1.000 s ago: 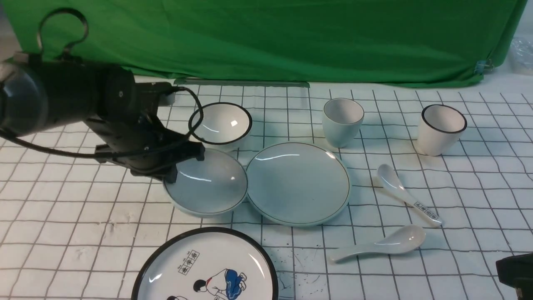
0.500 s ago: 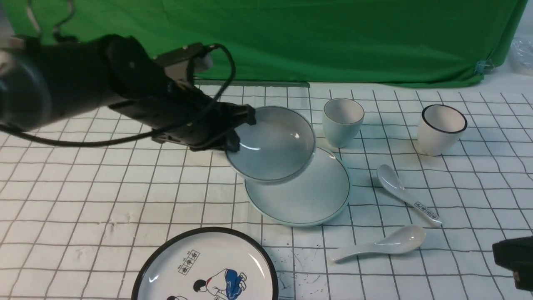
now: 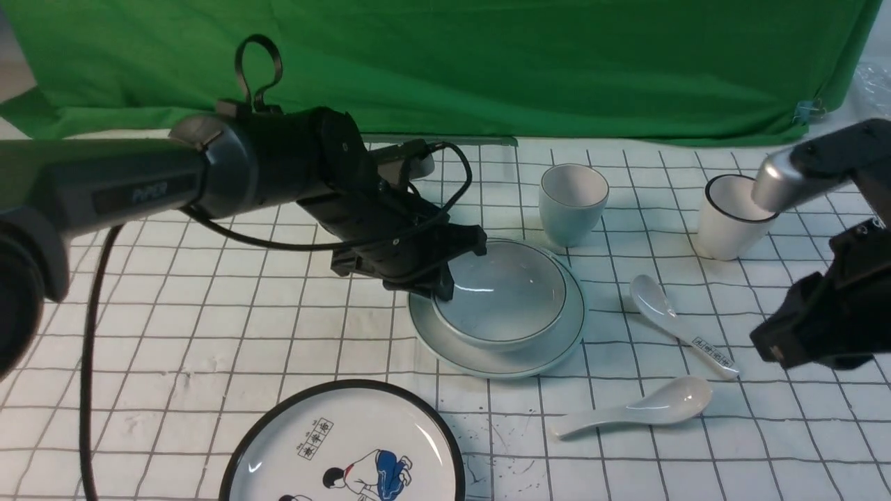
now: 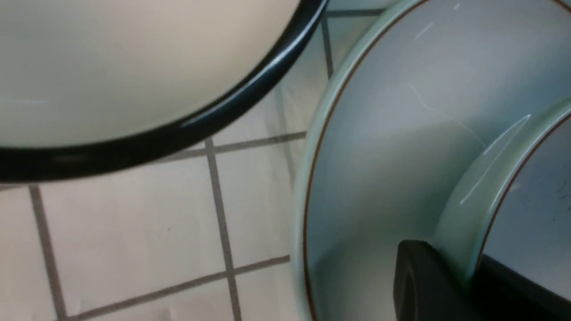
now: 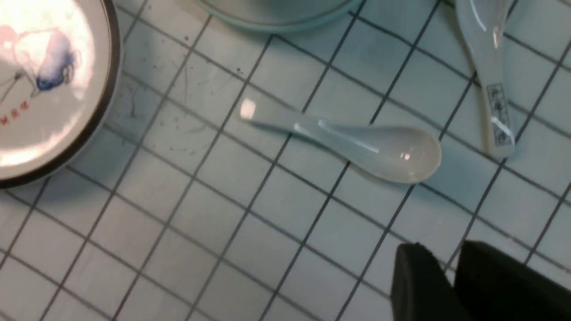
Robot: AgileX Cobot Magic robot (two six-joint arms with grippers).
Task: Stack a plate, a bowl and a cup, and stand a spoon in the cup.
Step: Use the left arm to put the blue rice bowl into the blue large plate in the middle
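1. Your left end effector (image 3: 443,282) has carried the shallow bowl (image 3: 501,299) from the counter (image 3: 209,334) beside the plate (image 3: 487,362) onto it. It is still clamped on the bowl's left rim, one finger inside and one outside.
2. The bowl now sits roughly centred in the plate, so the first stacking step looks done bar the release. The bowl holds nothing.
3. The pale blue-green cup (image 3: 572,202) stands empty just behind the plate, likely next.
4. The plain white spoon (image 3: 640,407) lies on the counter in front and to the right of the plate.
5. Your right end effector (image 3: 800,341) has come in above the spoons. It carries nothing, and its fingers (image 5: 424,285) sit nearly together; you cannot tell if they are fully closed.
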